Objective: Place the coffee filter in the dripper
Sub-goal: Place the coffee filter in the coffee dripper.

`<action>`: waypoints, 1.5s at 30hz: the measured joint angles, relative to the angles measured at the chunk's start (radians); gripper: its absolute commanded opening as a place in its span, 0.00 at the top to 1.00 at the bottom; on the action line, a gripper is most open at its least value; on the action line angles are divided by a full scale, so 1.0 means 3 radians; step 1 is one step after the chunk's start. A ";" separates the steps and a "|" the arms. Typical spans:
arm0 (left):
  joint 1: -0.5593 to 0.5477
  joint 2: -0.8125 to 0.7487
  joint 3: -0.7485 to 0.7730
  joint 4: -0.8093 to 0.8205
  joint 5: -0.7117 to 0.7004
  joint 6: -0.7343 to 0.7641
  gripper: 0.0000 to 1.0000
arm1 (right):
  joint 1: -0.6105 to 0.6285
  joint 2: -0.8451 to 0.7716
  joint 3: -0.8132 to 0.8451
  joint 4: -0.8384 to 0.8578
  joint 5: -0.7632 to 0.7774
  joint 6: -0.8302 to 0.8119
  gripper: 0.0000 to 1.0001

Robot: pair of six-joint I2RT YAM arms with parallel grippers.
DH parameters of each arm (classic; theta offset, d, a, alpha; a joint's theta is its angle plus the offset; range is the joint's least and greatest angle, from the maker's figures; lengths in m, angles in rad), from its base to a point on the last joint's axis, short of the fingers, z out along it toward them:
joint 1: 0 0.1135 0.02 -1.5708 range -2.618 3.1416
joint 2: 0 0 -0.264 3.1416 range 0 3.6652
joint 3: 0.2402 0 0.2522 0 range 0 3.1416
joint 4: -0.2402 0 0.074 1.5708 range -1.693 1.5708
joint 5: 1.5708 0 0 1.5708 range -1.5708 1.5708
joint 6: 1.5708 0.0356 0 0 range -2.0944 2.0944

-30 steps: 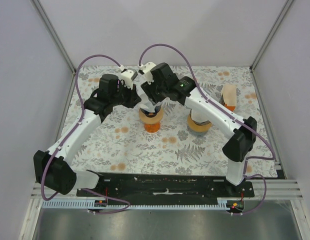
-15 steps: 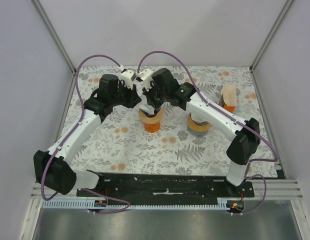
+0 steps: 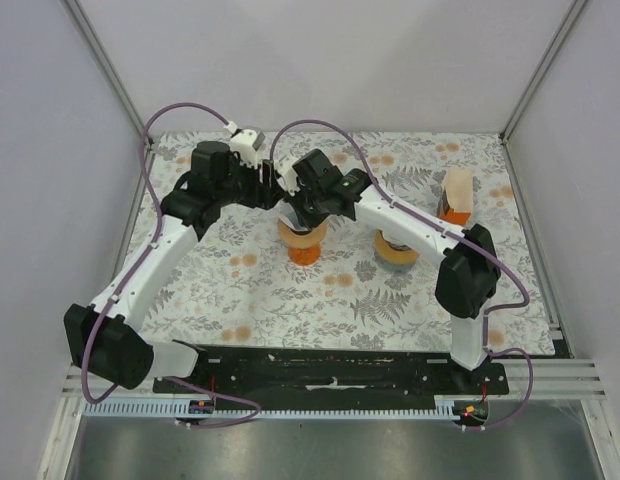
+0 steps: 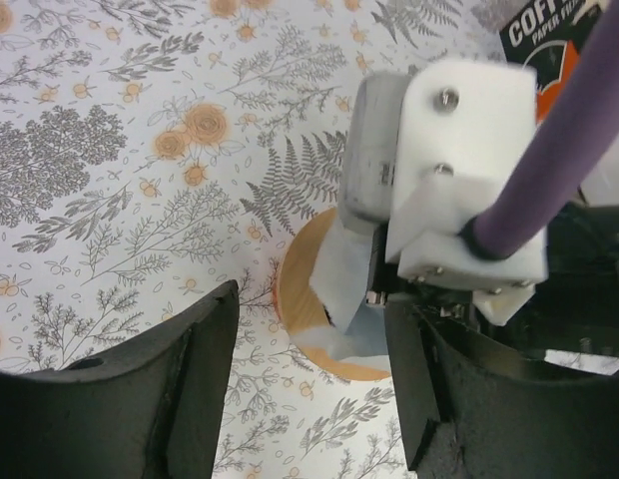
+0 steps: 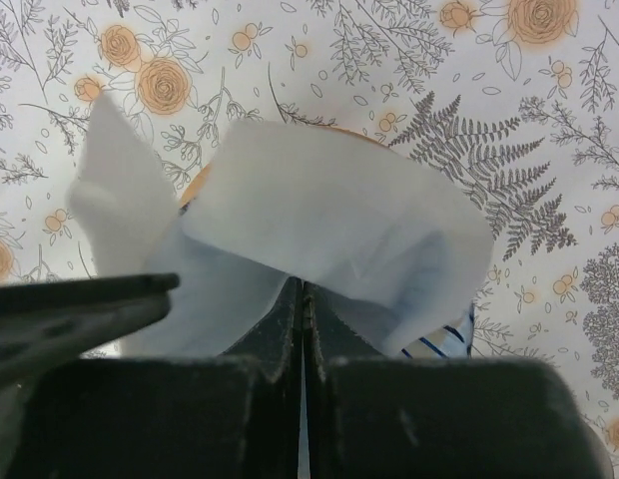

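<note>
One white coffee filter (image 5: 329,235) hangs crumpled over the mouth of the orange-rimmed dripper (image 3: 303,240). It is pinched at its lower edge by the right claw (image 5: 302,291), whose jaws press tight together on the paper. In the right wrist view the filter looks folded over on itself, with one flap flaring to the side, and it is not yet spread into the cone. Whether its tip touches the inside of the dripper cannot be told. Just beside it, the left claw (image 4: 311,317) stands spread wide with nothing in it, its fingers framing the dripper in its own wrist view. Both claws meet over the dripper near the middle of the flowered table (image 3: 290,300). A box of paper filters (image 3: 457,196) stands well apart, near the right edge. By the look of it, the seating step is in hand. The next move calls for lowering the paper squarely into the cone, then letting go without dragging it back out.
</note>
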 measured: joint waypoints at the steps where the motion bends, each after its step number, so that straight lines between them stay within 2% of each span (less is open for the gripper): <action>1: 0.0028 0.0000 0.0033 0.0001 -0.0015 -0.0052 0.33 | 0.0003 0.0014 0.0000 -0.0009 0.0020 0.0000 1.00; 12: 0.0365 -0.0141 0.0140 -0.0174 -0.0003 -0.0706 0.30 | 0.0079 0.0314 0.0266 -0.0167 0.0360 0.0062 1.00; 18: 0.0355 -0.0165 -0.0266 -0.0047 0.0217 -0.0937 0.31 | 0.0089 0.0418 0.0407 -0.0245 0.0359 0.0083 1.00; 27: 0.0296 -0.0069 -0.0493 0.0151 0.0421 -0.1153 0.49 | 0.0092 0.0436 0.0437 -0.0256 0.0333 0.0099 1.00; 36: 0.0286 0.0031 -0.0539 0.0337 0.0409 -0.1204 0.73 | 0.0103 0.0436 0.0449 -0.0268 0.0317 0.0088 1.00; 39: 0.0284 0.0043 -0.0559 0.0404 0.0409 -0.1205 0.75 | 0.0109 0.0435 0.0449 -0.0267 0.0282 0.0079 1.00; 42: 0.0280 0.0046 -0.0608 0.0472 0.0411 -0.1204 0.75 | 0.0117 0.0425 0.0449 -0.0266 0.0247 0.0056 0.94; 45: 0.0267 0.0046 -0.0646 0.0515 0.0409 -0.1204 0.75 | 0.0121 0.0407 0.0449 -0.0264 0.0226 0.0041 0.82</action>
